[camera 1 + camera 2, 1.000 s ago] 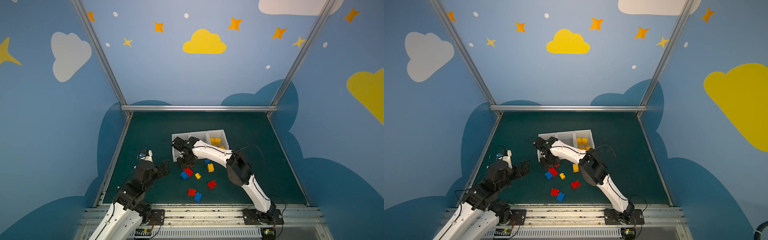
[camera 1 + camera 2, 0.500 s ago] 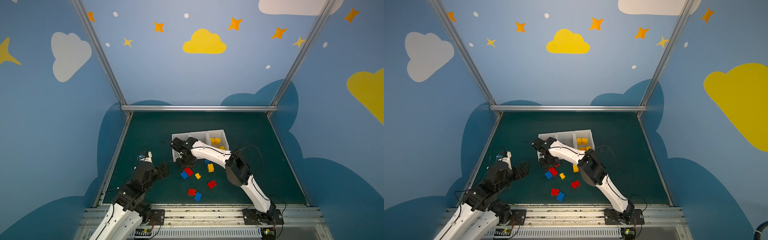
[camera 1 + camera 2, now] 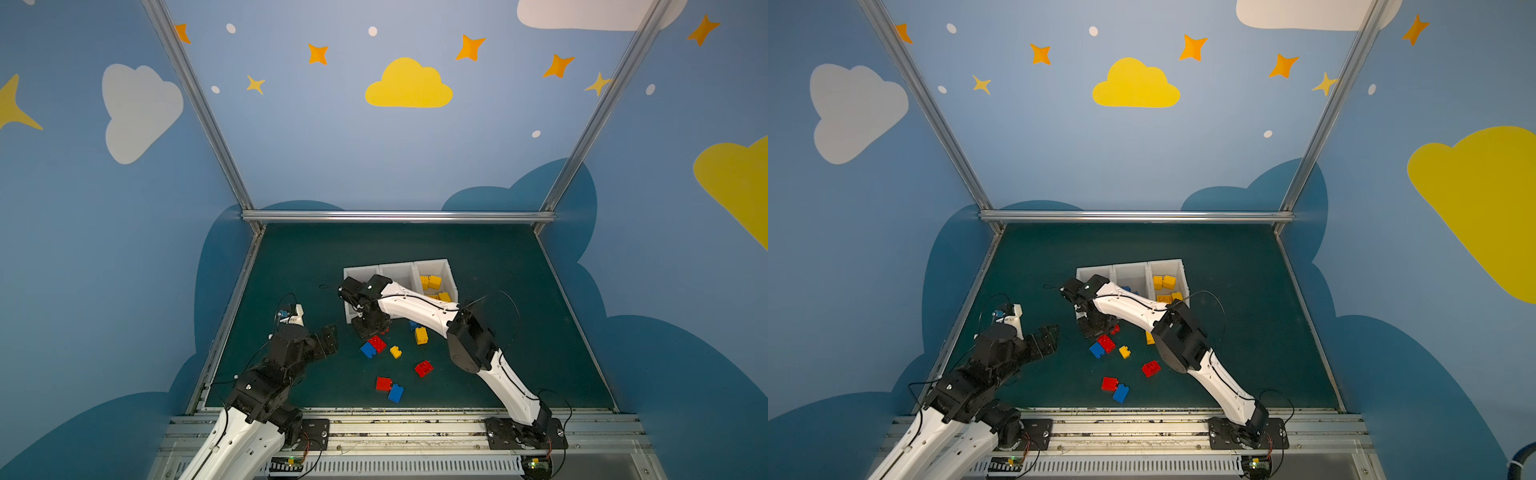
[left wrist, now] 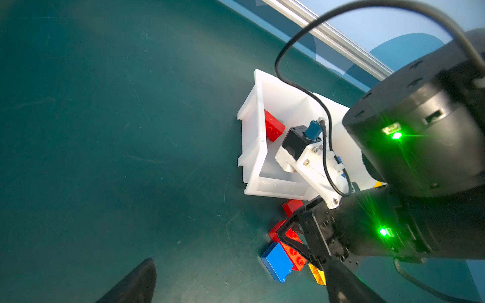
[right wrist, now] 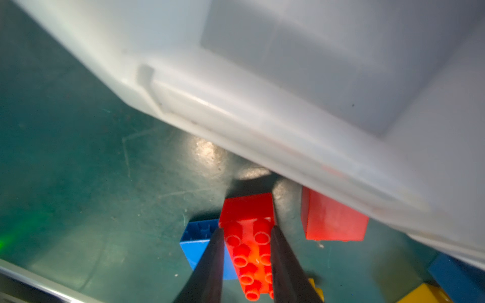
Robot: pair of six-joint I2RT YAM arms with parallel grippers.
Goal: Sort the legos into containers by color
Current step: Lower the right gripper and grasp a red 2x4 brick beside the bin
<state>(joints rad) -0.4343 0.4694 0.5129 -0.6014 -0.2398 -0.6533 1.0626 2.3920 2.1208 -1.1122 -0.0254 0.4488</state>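
red lego (image 5: 248,210), loose before, is now pinched by the right tool (image 5: 246,230).

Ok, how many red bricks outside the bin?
4 red bricks: one in the right gripper, one by the bin wall, one alone farther forward, one nearest the front. Others may be hidden.

Bin wall (image 5: 262,118) close beside right tool (image 5: 246,230)

Top views: bright, even, sharp; frame posts (image 3: 198,104) splay toward the picture edges.
Tabletop (image 3: 478,257): shadows soft and faint.
Left wrist view: green lights (image 4: 396,135) flare into stars.
Right wrist view: white bin (image 5: 288,78) blurred; fingers (image 5: 210,265) dark, unfocused; red lego (image 5: 248,212) studs glare orange.
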